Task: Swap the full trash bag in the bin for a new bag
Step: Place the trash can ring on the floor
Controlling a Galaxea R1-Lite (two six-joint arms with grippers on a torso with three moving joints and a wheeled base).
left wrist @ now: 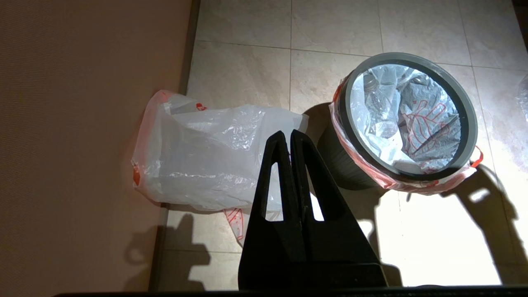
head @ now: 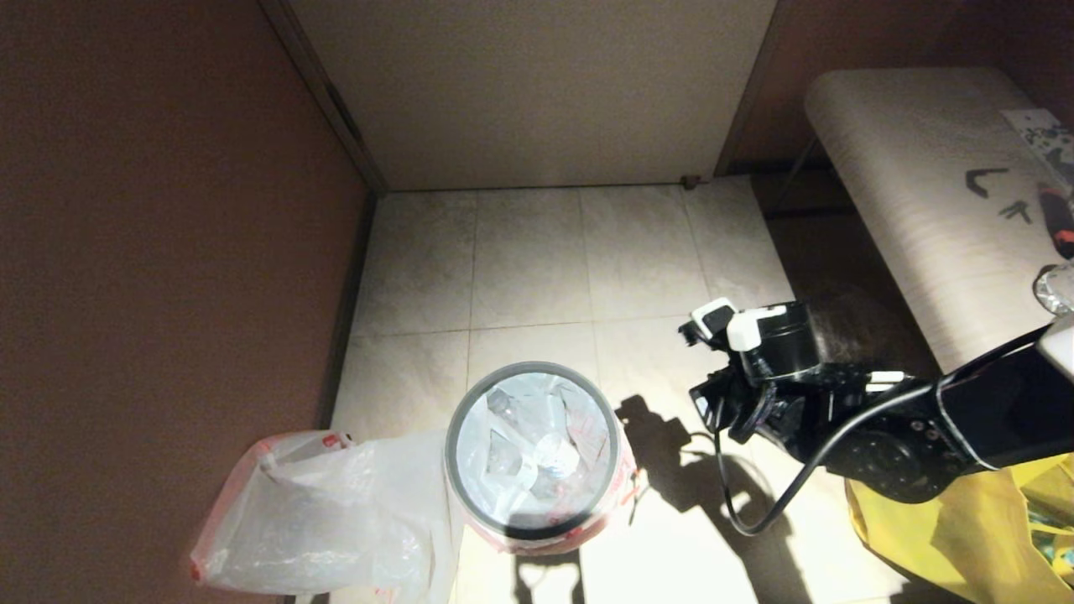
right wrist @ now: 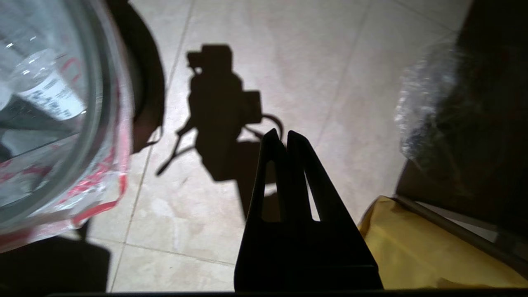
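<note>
The full trash bag [head: 537,449] sits inside the bin [head: 532,530] on the tiled floor [head: 537,260], its pinkish-red edge coming out from under the thin grey hoop at the rim. Clear bottles and a red-printed wrapper show through the plastic from above. The bin stands upright, near the brown wall [head: 159,252] on the robot's left.

Just beside the bin, on the wall side, the new bag [head: 319,512] lies slumped on the floor, smooth and whitish with a pinkish-red edge; in the head view its plastic reaches the bin's side.

The right gripper [right wrist: 280,138] hangs above bare tile on the other side of the bin, apart from it, its two black fingers pressed together with nothing between them. Its arm casts a sharp shadow on the floor. A yellow bag [head: 965,537] lies under that arm, and a clear crinkly bag [right wrist: 429,107] with dark contents rests near a pale bench [head: 914,193].

The left gripper [left wrist: 287,136] is parked above the new bag, fingers together and empty, not touching anything
</note>
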